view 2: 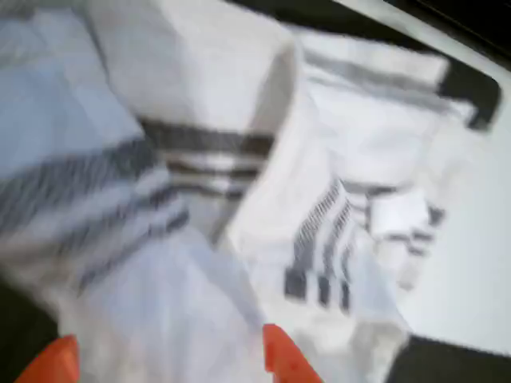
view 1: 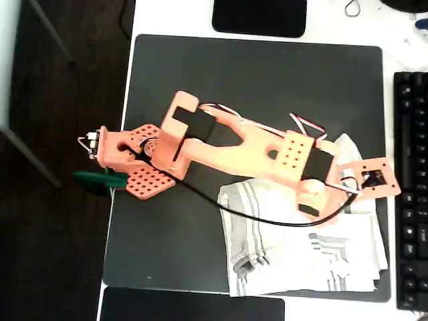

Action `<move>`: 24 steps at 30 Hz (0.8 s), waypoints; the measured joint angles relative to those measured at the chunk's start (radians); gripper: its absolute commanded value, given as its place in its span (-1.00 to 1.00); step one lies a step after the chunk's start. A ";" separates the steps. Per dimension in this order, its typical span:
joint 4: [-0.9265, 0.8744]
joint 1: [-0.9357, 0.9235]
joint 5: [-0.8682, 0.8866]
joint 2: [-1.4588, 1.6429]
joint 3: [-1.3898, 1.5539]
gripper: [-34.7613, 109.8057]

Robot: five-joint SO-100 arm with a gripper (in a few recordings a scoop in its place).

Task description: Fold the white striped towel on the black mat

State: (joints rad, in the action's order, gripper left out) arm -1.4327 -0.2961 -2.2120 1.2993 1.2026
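- Overhead view: orange arm (view 1: 227,144) stretches from its base at the mat's left edge across to the right, wrist end over the towel.
- Black mat (view 1: 267,80) lies on a white bench (view 1: 174,17); top strip of the mat is bare.
- White striped towel (view 1: 287,251) sits in the mat's lower right corner, rumpled, partly doubled over; its bottom edge runs at or just past the mat's lower edge, can't tell which.
- Grey stripe groups show on the towel's left part and near its lower right.
- Gripper (view 1: 311,200) hovers over the towel's upper middle, not touching the cloth; the arm body hides the fingers in the overhead view.
- Wrist view: blurred. Two orange fingertips (view 2: 279,355) at the bottom edge, set well apart, gripper (view 2: 164,359) stands about half open.
- Towel (view 2: 239,159) cloth lies below and ahead of the fingertips, bunched in raised folds with stripe bands crossing at different angles.
- No cloth is pinched; the fingers look spread above it, not clamped.
- Black cable (view 1: 261,217) trails from the arm across the towel's top left.
- Keyboard (view 1: 409,187) along the right edge, glossy black rectangle (view 1: 259,17) above the mat, another (view 1: 194,305) below it.
- Green clamp (view 1: 97,179) at the bench's left edge by the arm base.
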 measured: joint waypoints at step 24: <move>-0.017 -0.087 0.209 -0.040 -0.244 -0.52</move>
State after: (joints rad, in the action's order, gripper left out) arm -1.4496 -0.3835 -2.0034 1.2594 0.9587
